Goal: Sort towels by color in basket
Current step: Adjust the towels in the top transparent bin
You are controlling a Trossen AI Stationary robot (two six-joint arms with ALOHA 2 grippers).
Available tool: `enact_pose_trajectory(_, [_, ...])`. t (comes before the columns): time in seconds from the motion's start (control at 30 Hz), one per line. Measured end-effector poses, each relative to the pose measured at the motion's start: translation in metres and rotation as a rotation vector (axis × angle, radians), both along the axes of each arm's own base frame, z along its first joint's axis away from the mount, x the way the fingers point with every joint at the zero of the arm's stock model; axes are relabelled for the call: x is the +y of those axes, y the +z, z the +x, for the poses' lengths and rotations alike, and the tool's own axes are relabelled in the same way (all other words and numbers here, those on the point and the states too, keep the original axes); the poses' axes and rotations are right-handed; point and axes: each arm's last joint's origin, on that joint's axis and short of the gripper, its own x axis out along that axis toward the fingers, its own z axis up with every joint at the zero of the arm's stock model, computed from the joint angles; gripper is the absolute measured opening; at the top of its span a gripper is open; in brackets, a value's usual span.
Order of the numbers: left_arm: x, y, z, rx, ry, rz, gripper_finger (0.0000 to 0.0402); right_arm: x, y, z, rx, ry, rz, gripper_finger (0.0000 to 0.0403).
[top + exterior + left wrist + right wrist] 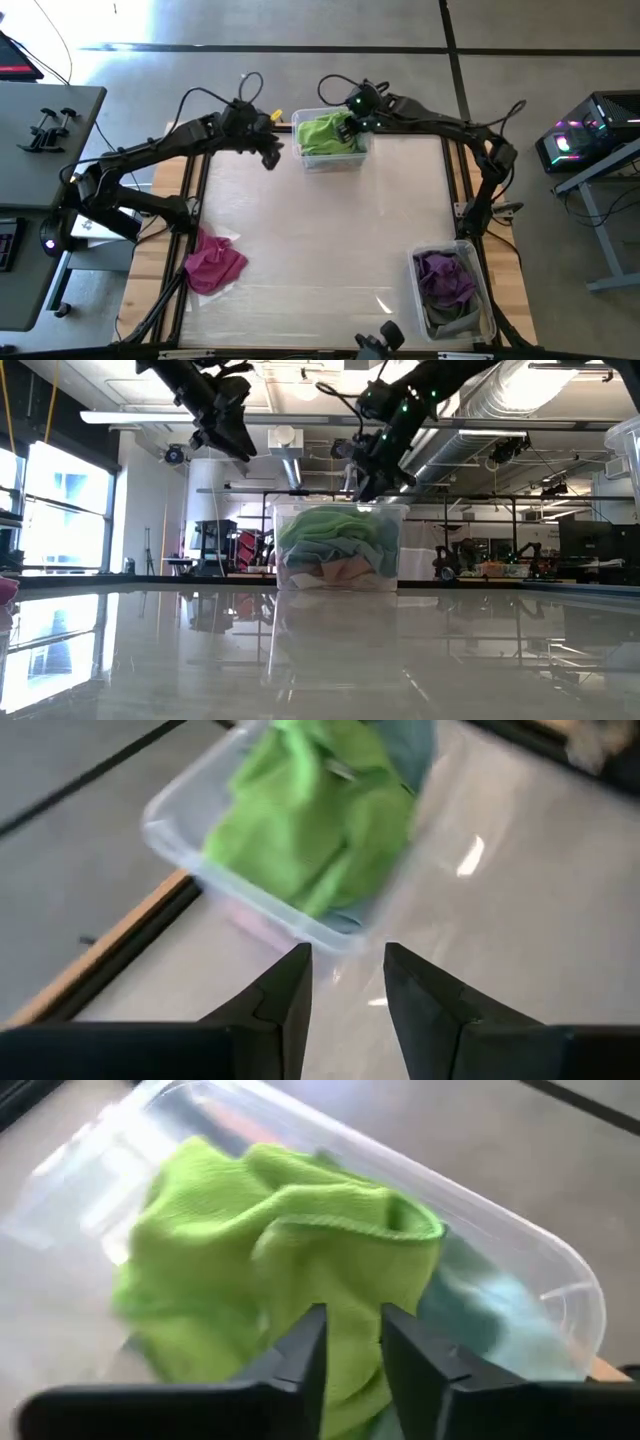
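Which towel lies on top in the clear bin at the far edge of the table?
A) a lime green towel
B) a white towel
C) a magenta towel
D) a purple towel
A: the lime green towel covers the top of the far bin; purple lies in the other bin.

Bright daylight glares off the glossy table (320, 660); wrist views look blurred (perhaps motion).

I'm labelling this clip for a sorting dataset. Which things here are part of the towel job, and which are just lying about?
Part of the job:
- lime green towel in the clear bin
- pale teal towel under it
- magenta towel loose on the table
- purple towel in the second bin

Lying about:
- clamps on the side desk
- lit computer
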Motion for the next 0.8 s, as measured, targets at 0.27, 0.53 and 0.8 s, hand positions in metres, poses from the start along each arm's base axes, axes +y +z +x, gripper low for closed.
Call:
enact_pose_trajectory(0.27, [0.002, -0.026, 0.034, 0.056, -0.108, 0.012, 0.0108, 0.027, 0.037, -0.012, -0.068, 0.495, 0.115, 0.0174])
enact_pose_trajectory(0.53, [0.015, -0.058, 0.057, 0.09, -0.065, -0.042, 0.0108, 0.03, 0.011, -0.035, 0.324, 0.28, 0.081, 0.0169])
enact_pose_trajectory(0.8, [0.032, -0.056, 0.06, 0.077, -0.024, 0.115, 0.0108, -0.016, 0.034, -0.09, 0.211, 0.109, 0.112, 0.0152])
